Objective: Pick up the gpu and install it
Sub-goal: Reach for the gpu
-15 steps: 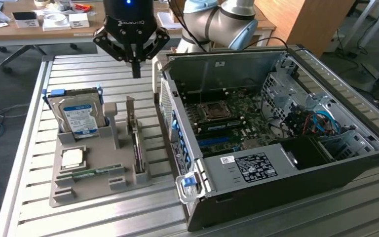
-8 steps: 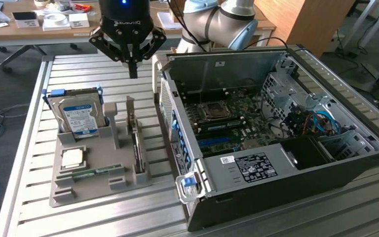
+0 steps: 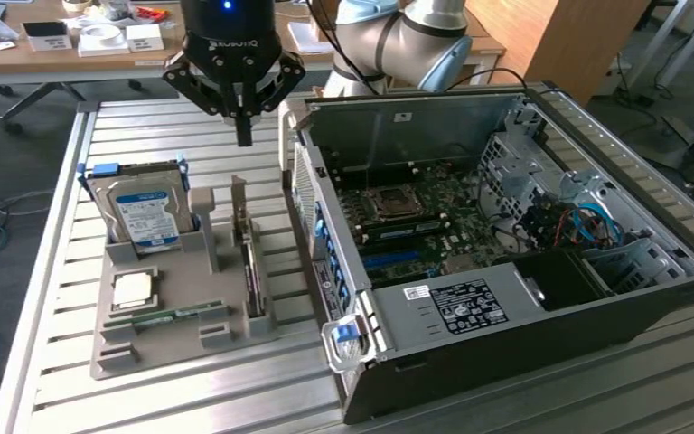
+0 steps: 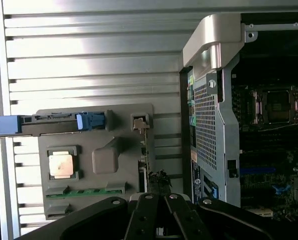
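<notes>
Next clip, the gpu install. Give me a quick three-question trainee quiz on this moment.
1. True or false: the gpu is already seated inside the computer case.
2. What does the gripper hold? A the gpu; B the hard drive; C nothing.
3. Fill the blank: the gpu stands on edge in the gray ____, beside the computer case.
Key: 1 false; 2 C; 3 tray.

Wooden desk [image 3: 33,61] stands behind slatted metal table [image 3: 142,117].
</notes>
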Action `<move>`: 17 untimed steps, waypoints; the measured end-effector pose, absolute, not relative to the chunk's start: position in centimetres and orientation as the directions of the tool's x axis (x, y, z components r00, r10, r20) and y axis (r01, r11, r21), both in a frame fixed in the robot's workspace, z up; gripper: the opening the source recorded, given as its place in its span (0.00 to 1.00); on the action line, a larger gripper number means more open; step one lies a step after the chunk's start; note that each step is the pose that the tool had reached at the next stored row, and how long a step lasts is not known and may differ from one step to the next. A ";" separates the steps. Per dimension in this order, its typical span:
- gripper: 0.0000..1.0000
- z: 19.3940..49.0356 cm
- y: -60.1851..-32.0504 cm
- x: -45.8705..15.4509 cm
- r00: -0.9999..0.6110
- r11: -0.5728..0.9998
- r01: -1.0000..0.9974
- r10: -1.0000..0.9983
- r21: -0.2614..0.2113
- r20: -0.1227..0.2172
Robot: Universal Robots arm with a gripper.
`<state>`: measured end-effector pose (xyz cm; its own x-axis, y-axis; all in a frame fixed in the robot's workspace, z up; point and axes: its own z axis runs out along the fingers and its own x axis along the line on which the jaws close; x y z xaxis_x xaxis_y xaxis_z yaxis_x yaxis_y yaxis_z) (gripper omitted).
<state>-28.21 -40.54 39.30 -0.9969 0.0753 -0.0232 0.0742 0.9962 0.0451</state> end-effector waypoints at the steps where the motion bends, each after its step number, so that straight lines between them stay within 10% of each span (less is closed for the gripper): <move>1: 0.11 39.3 -40.7 -28.2 -0.997 0.996 0.074 0.075 0.045 -0.023; 17: 0.11 39.2 -43.7 -28.9 -0.997 0.996 0.074 0.075 0.045 -0.023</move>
<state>-28.94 -43.73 39.25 -0.9969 0.0753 -0.0233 0.0742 0.9962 0.0451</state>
